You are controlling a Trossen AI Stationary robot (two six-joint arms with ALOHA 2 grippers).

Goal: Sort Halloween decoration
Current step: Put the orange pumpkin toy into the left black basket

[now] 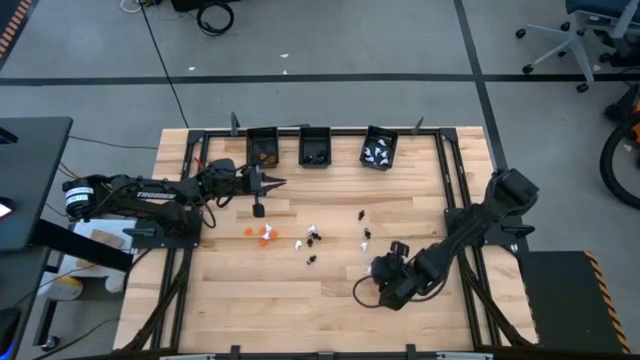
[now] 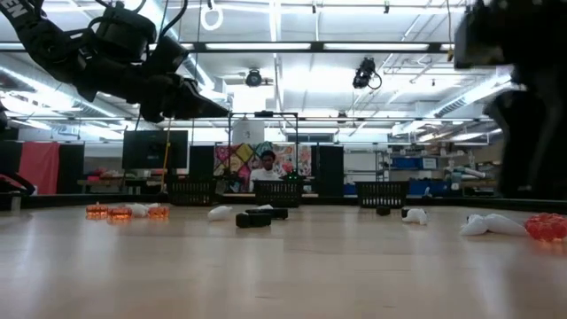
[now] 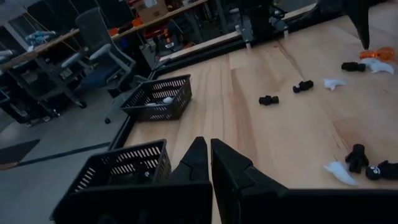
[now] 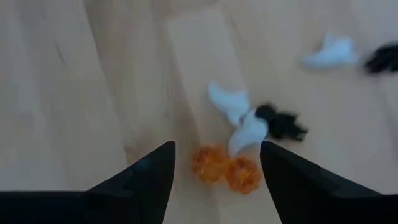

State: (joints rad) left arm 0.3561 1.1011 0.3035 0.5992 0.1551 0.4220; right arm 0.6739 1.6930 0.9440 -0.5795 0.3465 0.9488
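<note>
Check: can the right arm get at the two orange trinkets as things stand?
Probably yes. The right gripper is open with the orange trinkets just ahead of its fingers; only a white piece lies against them.

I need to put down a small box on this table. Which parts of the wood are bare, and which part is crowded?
Bare wood lies along the table's near edge, left of the right gripper, and between the bins and the trinkets on the right half. The middle is crowded with scattered trinkets. The left gripper, shut, hovers just below the left bin.
</note>
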